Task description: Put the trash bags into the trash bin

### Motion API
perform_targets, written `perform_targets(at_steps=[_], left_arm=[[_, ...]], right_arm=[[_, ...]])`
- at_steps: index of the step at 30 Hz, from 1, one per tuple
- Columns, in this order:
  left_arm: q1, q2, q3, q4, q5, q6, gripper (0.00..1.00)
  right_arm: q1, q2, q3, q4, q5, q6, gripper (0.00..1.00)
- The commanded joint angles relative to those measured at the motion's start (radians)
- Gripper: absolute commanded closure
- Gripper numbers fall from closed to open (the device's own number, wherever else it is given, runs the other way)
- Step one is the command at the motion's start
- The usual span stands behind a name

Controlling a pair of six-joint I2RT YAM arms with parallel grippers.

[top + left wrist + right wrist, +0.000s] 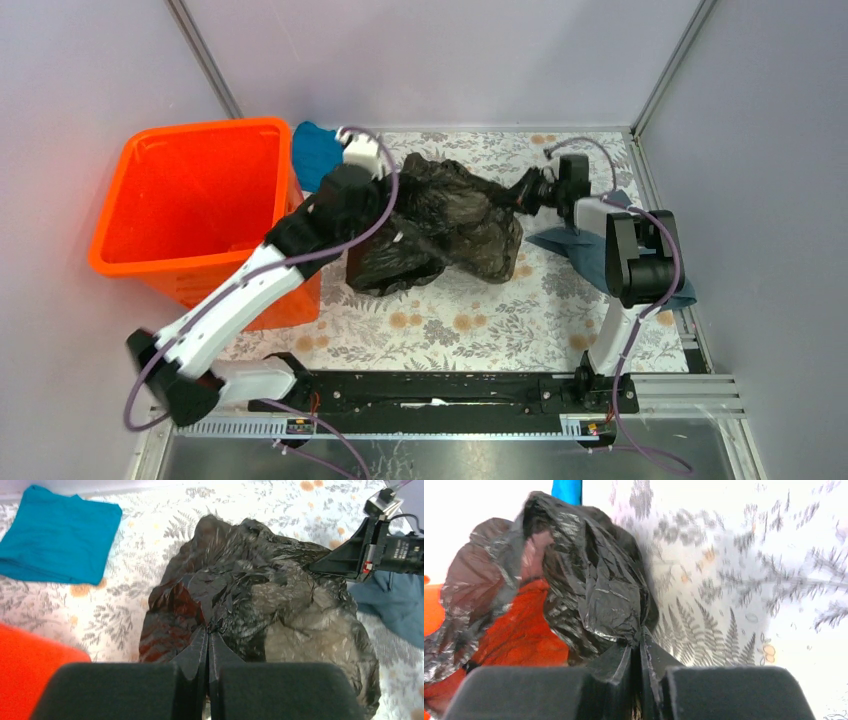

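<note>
Over the floral mat (450,322), just right of the orange trash bin (190,190), the black trash bag (450,225) hangs crumpled. The left gripper (208,630) is pinched tight on its film, and the right gripper (640,636) is clamped on its opposite edge.

Soft, even overhead light fills the top view, leaving faint shadows on the flower-patterned worktop (450,320) and small glints on the thin black plastic film bag (440,225). The bright orange plastic bin (180,200) glows, heavily saturated. From the left wrist, the bag's creases are crisp with white glare, while the dark left tool (207,635) in the foreground is soft. The right wrist view is overexposed: the worktop burns to white at the upper corners, its fern print smears at right, and the right tool (640,642) blurs.
</note>
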Motion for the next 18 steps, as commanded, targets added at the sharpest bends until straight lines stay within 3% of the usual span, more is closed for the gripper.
perform_targets(at_steps=[1,6,8,9,10,11,14,16,18], left_arm=[[0.043,0.201,0.282,0.074,-0.005,0.044,1.00],[0.077,0.464,0.938,-0.032,0.062,0.135,1.00],[0.076,0.508,1.179,-0.025,0.147,0.162,1.00],[0.076,0.494,1.220,0.016,0.203,0.169,1.00],[0.075,0.451,1.193,0.083,0.267,0.174,1.00],[0.075,0.352,1.066,0.183,0.330,0.172,1.00],[0.074,0.094,0.635,0.555,0.368,0.152,1.00],[0.073,-0.007,0.406,0.642,0.294,0.139,1.00],[0.074,-0.034,0.264,0.590,0.153,0.100,1.00]], right_arm=[[0.012,-0.076,0.402,-0.613,0.225,-0.298,0.88],[0.012,-0.017,1.210,-1.156,0.474,-0.449,0.88],[0.013,0.009,1.632,-1.291,0.519,-0.467,0.89],[0.013,-0.022,1.719,-1.292,0.507,-0.472,0.91],[0.013,-0.084,1.714,-1.246,0.476,-0.475,0.94],[0.013,-0.195,1.598,-1.142,0.438,-0.473,0.96],[0.014,-0.601,0.986,-0.556,0.359,-0.430,0.98],[0.014,-0.779,0.681,-0.320,0.395,-0.398,1.00],[0.013,-0.842,0.506,-0.261,0.391,-0.356,1.00]])
